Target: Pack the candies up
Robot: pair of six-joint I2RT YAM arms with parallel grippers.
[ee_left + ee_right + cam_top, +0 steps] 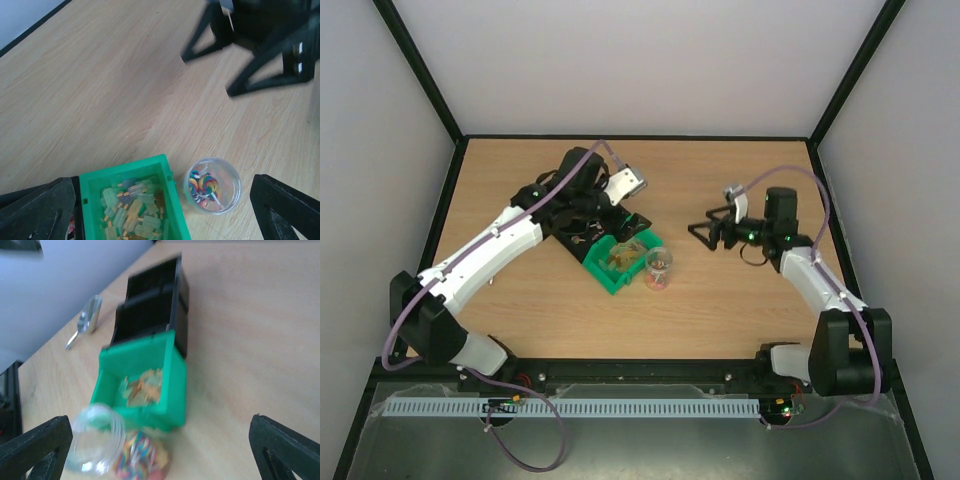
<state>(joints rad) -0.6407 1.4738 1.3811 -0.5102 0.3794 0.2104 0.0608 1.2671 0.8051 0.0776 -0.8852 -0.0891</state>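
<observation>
Pale wood-grain bench (100,75), smooth and matt, glossy green plastic bin (125,172), black plastic bin (182,295), clear plastic cup (238,186), shiny metal scoop (91,315), candies (127,212) in translucent wrappers, matt black fingers (35,210)

There are one green bin (125,170), it seems two black bins (150,305), one clear cup (229,175), one metal scoop (87,320) and candies (127,210) too many to count.

Green bin (125,169) sits mid-tabletop (100,100), black bins (150,315) butted right against it; clear cup (231,171) just beside its corner; metal scoop (90,317) lies well apart.
</observation>
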